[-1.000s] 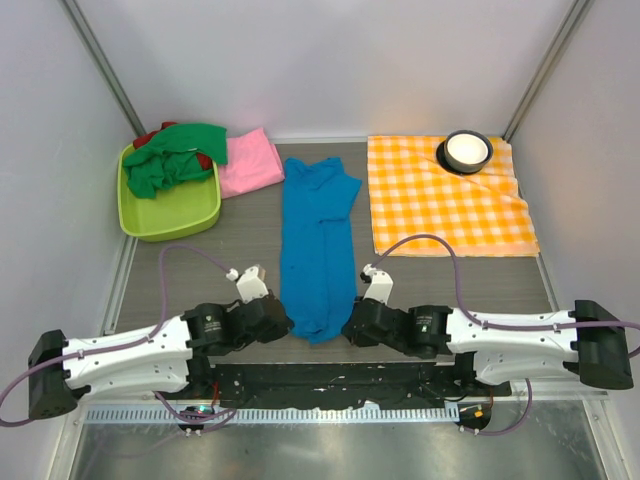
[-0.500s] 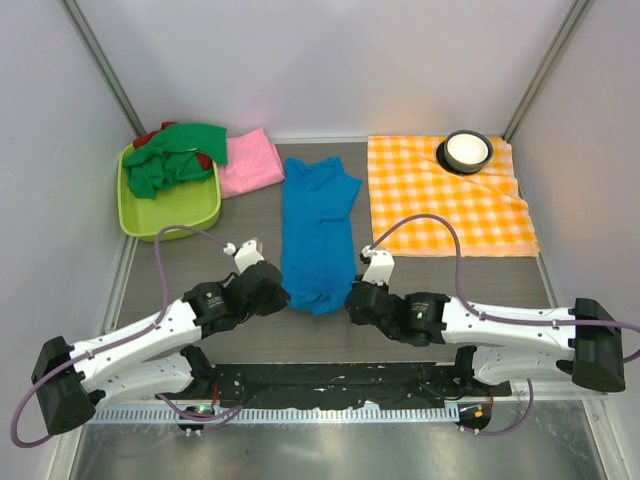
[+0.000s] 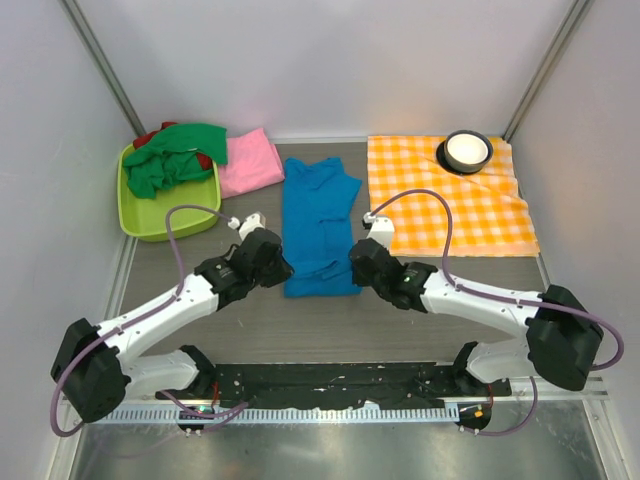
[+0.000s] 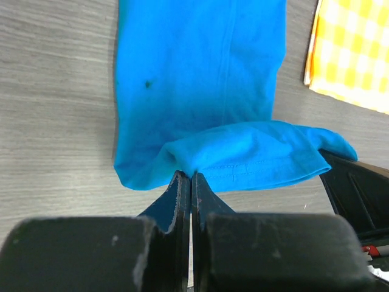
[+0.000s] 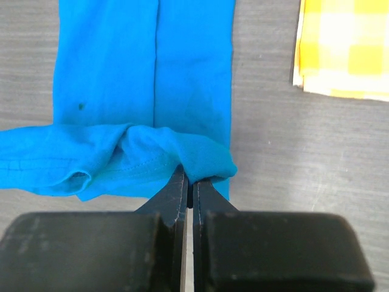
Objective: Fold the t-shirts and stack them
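The bright blue t-shirt [image 3: 318,215] lies lengthwise in the middle of the table, narrowed into a strip. Its near hem is lifted and carried back over the body. My left gripper [image 3: 281,268] is shut on the hem's left corner [image 4: 182,163]. My right gripper [image 3: 354,263] is shut on the hem's right corner [image 5: 203,161]. The pink t-shirt [image 3: 250,162] lies folded at the back left. The green t-shirt [image 3: 172,155] is bunched in the lime bin [image 3: 165,220], over a bit of the red t-shirt [image 3: 146,137].
An orange-and-white checked cloth [image 3: 445,198] covers the back right, with a black bowl [image 3: 466,150] on its far corner; its edge shows in the left wrist view [image 4: 349,55] and the right wrist view [image 5: 343,48]. Grey walls close in the table.
Both grippers have moved away from the near edge toward the back, carrying the blue t-shirt's near hem up and over its body. The shirt's visible length has shortened.
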`<move>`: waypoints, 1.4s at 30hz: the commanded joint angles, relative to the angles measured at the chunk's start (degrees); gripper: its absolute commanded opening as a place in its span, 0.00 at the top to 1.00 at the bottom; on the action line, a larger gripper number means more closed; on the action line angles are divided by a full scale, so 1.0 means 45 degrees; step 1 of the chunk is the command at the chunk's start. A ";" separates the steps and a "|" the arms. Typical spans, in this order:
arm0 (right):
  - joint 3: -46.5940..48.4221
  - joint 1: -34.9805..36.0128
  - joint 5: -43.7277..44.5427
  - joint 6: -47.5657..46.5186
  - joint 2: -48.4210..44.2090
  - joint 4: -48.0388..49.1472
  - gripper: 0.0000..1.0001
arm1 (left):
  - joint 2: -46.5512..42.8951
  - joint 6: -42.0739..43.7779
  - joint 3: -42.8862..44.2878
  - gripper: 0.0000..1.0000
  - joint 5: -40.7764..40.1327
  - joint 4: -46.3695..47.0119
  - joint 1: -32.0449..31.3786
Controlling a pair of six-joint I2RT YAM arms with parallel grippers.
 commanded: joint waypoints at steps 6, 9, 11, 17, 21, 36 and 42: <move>0.1819 -0.1315 -0.1140 -0.1430 0.1942 0.1905 0.99 | 0.0859 0.1011 0.0698 1.00 0.0421 0.1658 0.1503; 0.2229 -0.1666 -0.1375 -0.1528 0.2586 0.2101 0.99 | 0.1308 0.1342 0.1030 1.00 0.0440 0.1833 0.1855; 0.2445 -0.1784 -0.1530 -0.1586 0.2861 0.2198 0.99 | 0.1796 0.1363 0.1225 1.00 0.0770 0.1873 0.2245; 0.3109 -0.2350 -0.1628 -0.1743 0.3896 0.2316 0.99 | 0.3141 0.1695 0.1655 1.00 0.1258 0.2906 0.2812; 0.3791 -0.2877 -0.1785 -0.1860 0.4697 0.2355 0.99 | 0.4256 0.1812 0.2064 1.00 0.1650 0.3416 0.3241; 0.8285 -0.4304 -0.0262 -0.2405 0.8059 0.3585 0.03 | 0.6780 0.2301 0.6032 0.00 0.0908 0.3690 0.5274; 0.6451 -0.3973 -0.0613 -0.2426 0.6244 0.3998 0.02 | 0.4496 0.1559 0.3459 0.00 0.2178 0.4256 0.4477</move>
